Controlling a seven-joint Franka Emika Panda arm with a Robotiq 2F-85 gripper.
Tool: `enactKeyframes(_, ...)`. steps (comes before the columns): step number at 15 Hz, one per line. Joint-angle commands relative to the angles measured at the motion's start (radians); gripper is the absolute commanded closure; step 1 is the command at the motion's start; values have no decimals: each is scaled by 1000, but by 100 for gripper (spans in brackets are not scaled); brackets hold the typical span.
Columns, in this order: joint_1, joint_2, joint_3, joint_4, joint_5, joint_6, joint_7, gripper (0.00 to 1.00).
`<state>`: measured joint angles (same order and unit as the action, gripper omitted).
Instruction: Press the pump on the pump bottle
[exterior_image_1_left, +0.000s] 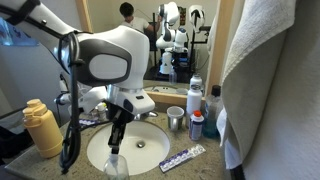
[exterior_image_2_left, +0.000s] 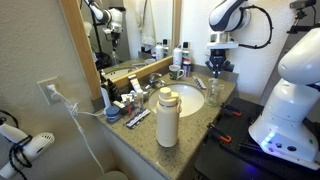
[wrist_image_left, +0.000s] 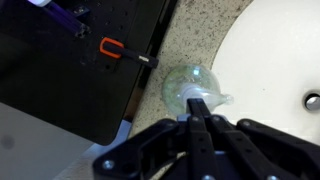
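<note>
Gripper (wrist_image_left: 196, 116) jaws closed together (nothing held), tips directly over pump (wrist_image_left: 208, 98); pump bottle (wrist_image_left: 187, 82) just beside sink (wrist_image_left: 282, 55).

The pump bottle (exterior_image_1_left: 116, 166) stands on the counter (wrist_image_left: 190, 40) just beside the sink (exterior_image_1_left: 150, 152) rim, under the gripper (exterior_image_1_left: 117, 143); the yellow bottle (exterior_image_1_left: 40, 128) stands well left of it

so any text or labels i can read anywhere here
No text can be read.
Blurred: the blue label on the tall white plastic bottle.
Too small: the print on the flat striped pack.
No label visible: the small clear plastic pump bottle, the large mustard-yellow opaque bottle.
</note>
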<state>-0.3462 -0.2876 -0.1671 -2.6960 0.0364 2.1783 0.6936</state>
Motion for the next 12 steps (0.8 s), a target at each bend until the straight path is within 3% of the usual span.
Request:
enactKeyframes(1, -2, 0, 15, -43, -41, 40, 34, 100)
enactKeyframes(12, 3, -88, 60, -58, -94, 16, 68, 100)
